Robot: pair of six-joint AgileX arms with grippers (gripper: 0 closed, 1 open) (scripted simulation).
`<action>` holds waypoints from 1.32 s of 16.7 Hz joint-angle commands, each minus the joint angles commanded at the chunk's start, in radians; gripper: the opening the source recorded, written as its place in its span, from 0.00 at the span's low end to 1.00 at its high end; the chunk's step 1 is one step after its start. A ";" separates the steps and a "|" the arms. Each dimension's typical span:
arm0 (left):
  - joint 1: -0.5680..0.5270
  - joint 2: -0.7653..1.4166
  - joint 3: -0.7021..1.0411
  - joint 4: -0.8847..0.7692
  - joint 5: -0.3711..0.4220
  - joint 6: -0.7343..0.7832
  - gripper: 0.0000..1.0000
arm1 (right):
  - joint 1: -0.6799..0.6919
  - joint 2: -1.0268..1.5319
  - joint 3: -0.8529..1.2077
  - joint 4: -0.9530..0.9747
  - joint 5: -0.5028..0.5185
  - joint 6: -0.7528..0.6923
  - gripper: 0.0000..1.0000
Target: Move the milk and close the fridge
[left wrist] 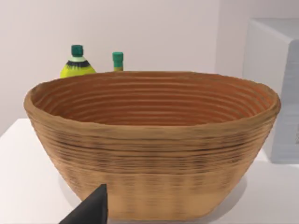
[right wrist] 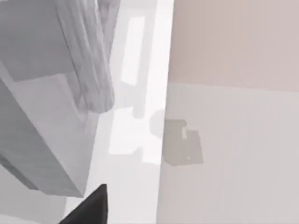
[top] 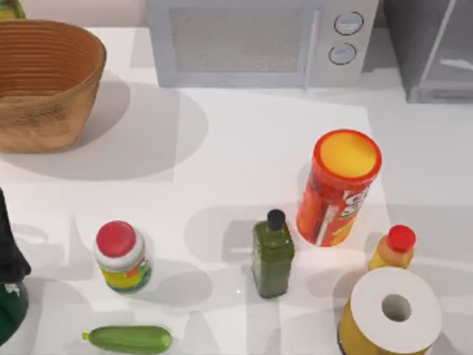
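1. End effector of the left arm: one dark fingertip [left wrist: 91, 210] shows in the left wrist view, pointed at the wicker basket [left wrist: 154, 144]. Whether it is apart or together cannot be told.
2. Part of the dark left arm [top: 9, 274] sits at the desk's left edge in the top view.
3. One dark fingertip [right wrist: 91, 207] of the right end effector shows in the right wrist view, near the grey fridge [right wrist: 42, 116]. Its state cannot be told either.
4. From above, the fridge [top: 432, 52] stands at the far right corner, its pale-framed glass door angled, beside the microwave [top: 259, 41].
5. On the white desk [top: 222, 148] stand a red chip can [top: 338, 188], a green bottle [top: 273, 255], a red-capped jar [top: 121, 257], a small orange bottle [top: 394, 248], a paper roll [top: 392, 310] and a cucumber [top: 129, 339].
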 joint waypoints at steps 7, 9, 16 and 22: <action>0.000 0.000 0.000 0.000 0.000 0.000 1.00 | 0.375 -0.010 -0.003 0.513 0.089 0.646 1.00; 0.000 0.000 0.000 0.000 0.000 0.000 1.00 | 0.447 -0.007 -0.011 0.615 0.116 0.757 1.00; 0.000 0.000 0.000 0.000 0.000 0.000 1.00 | 0.508 0.003 -0.025 0.707 0.146 0.853 1.00; 0.000 0.000 0.000 0.000 0.000 0.000 1.00 | 0.571 -0.015 -0.086 0.745 0.253 0.935 1.00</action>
